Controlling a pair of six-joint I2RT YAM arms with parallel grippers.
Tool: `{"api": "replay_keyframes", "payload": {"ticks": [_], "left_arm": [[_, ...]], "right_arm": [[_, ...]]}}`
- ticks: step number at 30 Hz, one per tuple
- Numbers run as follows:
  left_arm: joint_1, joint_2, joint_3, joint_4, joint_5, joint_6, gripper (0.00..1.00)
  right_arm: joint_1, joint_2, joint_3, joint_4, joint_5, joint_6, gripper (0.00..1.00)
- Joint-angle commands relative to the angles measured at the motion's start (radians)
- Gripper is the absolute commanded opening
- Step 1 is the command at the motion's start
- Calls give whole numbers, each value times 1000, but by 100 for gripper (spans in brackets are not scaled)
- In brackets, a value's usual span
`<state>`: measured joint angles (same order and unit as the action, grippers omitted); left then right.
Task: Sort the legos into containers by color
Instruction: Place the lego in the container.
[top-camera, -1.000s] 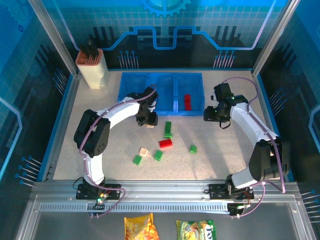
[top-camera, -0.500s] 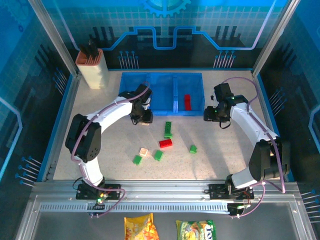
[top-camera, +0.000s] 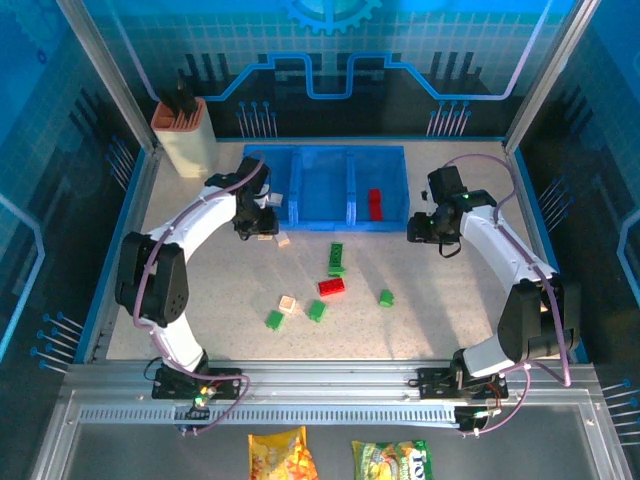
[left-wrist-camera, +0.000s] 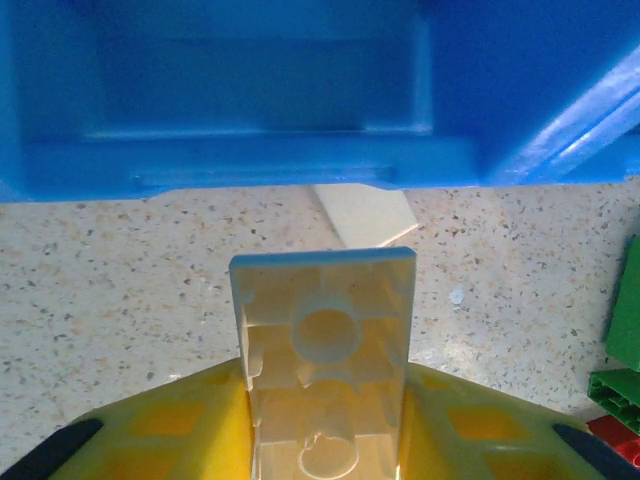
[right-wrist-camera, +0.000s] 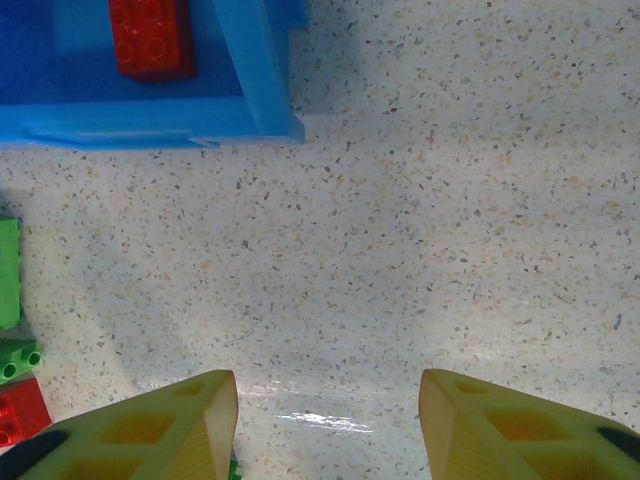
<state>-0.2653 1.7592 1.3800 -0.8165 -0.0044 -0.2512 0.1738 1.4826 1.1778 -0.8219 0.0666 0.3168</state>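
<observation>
The speckled table (top-camera: 450, 310) carries everything. The containers (top-camera: 322, 226), three joined blue bins, sit against the middle of its far edge, within reach from either side, which is probably why the pile is spread just in front of them. The beige holder (top-camera: 185, 140) at the far left corner stands apart and looks to play no part in the sorting. The left gripper (top-camera: 262, 228) hangs low over the table just short of the tray's near left corner. Its jaws are narrowed onto a cream brick (left-wrist-camera: 325, 330) whose hollow underside faces the wrist camera. The brick is gripped by its long sides with its free end pointing at the left bin (left-wrist-camera: 250, 70), so it seems set to go over the near wall, and I judge that bin to be meant for cream. The right gripper (top-camera: 430, 228) hovers over bare table just off the tray's near right corner, jaws moderately apart with nothing between them, likely kept clear so the arms do not cross. A red brick (top-camera: 375, 203) lies in the right bin, marking that one as red. The loose legos (top-camera: 317, 310) lie around the table's middle, between tray and near edge: several green, a red one (top-camera: 332, 286) and two cream ones (top-camera: 288, 304), one of these close to the left gripper.
</observation>
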Motion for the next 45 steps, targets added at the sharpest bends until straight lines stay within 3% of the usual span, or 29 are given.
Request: {"api": "replay_keyframes", "payload": {"ticks": [1,32,45], "left_arm": [[16,41,77,-31,4,35,39],[96,570,787,-237,-1,109,40],[109,693,893,-180,-19,135,40]], "right_arm": [[-6,-13,3,-27,-12,3,52],[-8,-84,-32,-61,28,-7,52],[-13,-105,-47,-71,33,-10,52]]}}
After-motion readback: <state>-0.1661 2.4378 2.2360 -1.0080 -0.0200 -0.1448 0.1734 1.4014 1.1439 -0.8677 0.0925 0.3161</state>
